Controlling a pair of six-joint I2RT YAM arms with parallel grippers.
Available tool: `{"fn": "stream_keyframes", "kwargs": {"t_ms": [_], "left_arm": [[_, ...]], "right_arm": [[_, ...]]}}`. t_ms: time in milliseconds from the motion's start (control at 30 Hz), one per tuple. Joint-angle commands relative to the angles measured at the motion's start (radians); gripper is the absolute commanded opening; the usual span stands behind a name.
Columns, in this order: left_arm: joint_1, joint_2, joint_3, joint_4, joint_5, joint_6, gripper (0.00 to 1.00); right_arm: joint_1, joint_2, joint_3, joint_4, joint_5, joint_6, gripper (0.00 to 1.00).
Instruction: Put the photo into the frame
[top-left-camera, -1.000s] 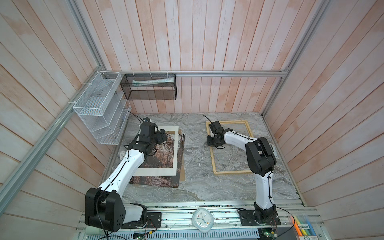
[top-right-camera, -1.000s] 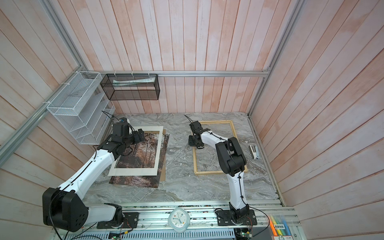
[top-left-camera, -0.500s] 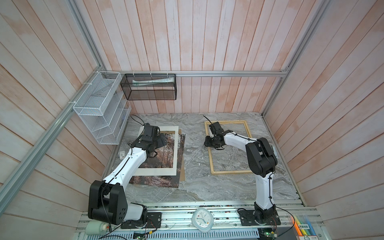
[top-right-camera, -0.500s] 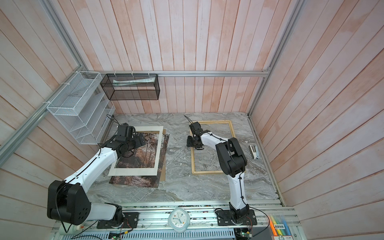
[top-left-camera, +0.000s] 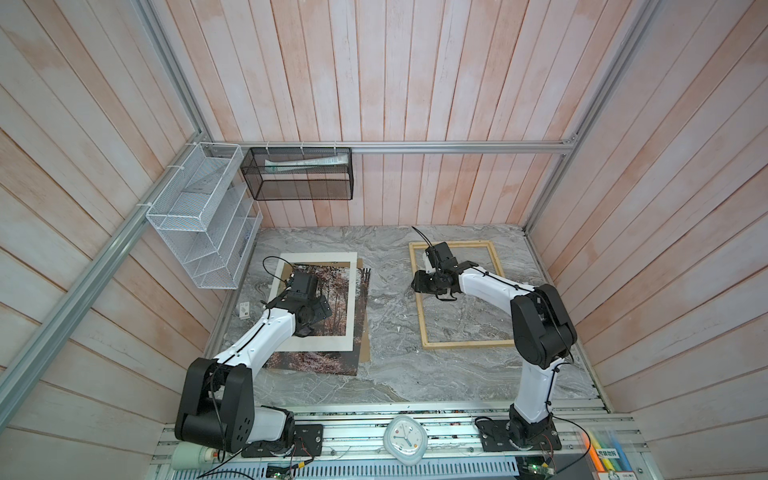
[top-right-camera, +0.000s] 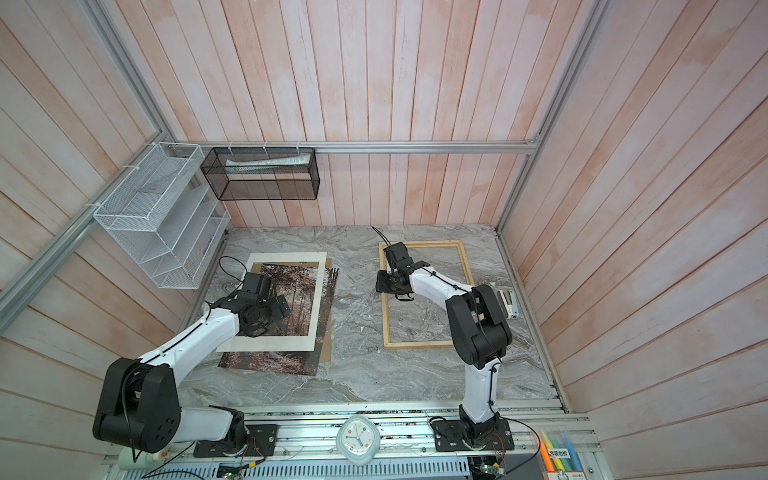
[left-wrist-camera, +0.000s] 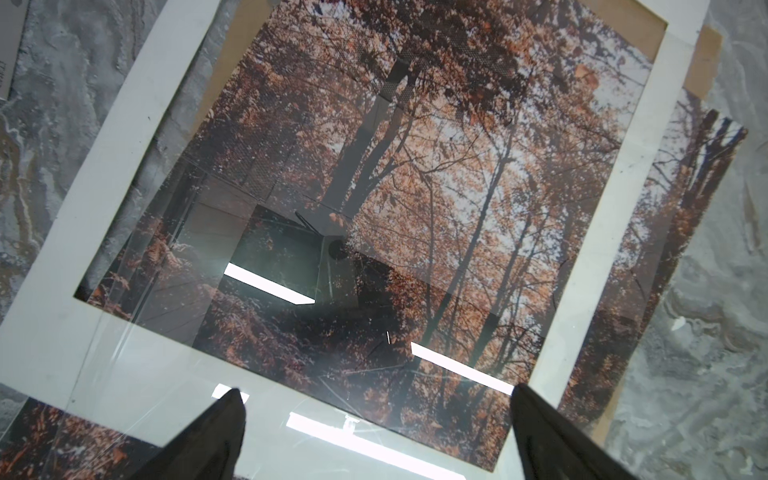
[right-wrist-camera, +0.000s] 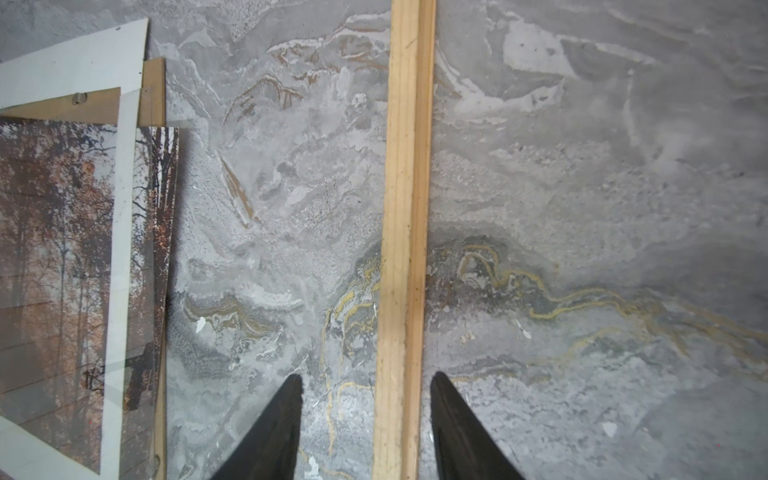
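Observation:
The photo (top-left-camera: 332, 299), an autumn forest print, lies on the left of the table under a white mat board (top-left-camera: 320, 343). Its lower edge (top-right-camera: 270, 359) sticks out past the mat. My left gripper (left-wrist-camera: 376, 390) hovers open over the photo (left-wrist-camera: 436, 187), holding nothing. The frame (top-left-camera: 469, 343), thin pale wood, lies flat on the right (top-right-camera: 419, 344). My right gripper (right-wrist-camera: 366, 376) is open astride the frame's left slat (right-wrist-camera: 405, 208), with a gap on each side. It shows in both top views (top-left-camera: 419, 284) (top-right-camera: 383, 286).
A brown backing board (top-left-camera: 363, 349) lies under the photo and mat. A clear sheet reflecting lights (left-wrist-camera: 187, 386) covers them. A white mesh rack (top-left-camera: 199, 216) and a black mesh basket (top-left-camera: 297, 172) hang on the walls. A stapler (top-right-camera: 509, 303) lies far right.
My right gripper's jaws have opened off the frame's left slat. My left arm has drawn back a little toward the table's front, over the photo.

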Motion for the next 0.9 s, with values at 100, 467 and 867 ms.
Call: {"fn": "stream_keyframes", "kwargs": {"t_ms": [100, 467, 867], "left_arm": [[-0.005, -0.007, -0.026, -0.012, 0.000, -0.021, 1.00], [-0.006, 0.040, -0.069, 0.018, 0.045, -0.030, 0.99], [-0.007, 0.074, -0.089, 0.021, 0.071, -0.005, 0.96]], "right_arm": [[0.054, 0.050, 0.033, 0.065, -0.180, -0.040, 0.51], [0.126, 0.113, -0.037, 0.426, -0.532, 0.189, 0.59], [0.132, 0.321, 0.183, 0.419, -0.683, 0.189, 0.61]]}}
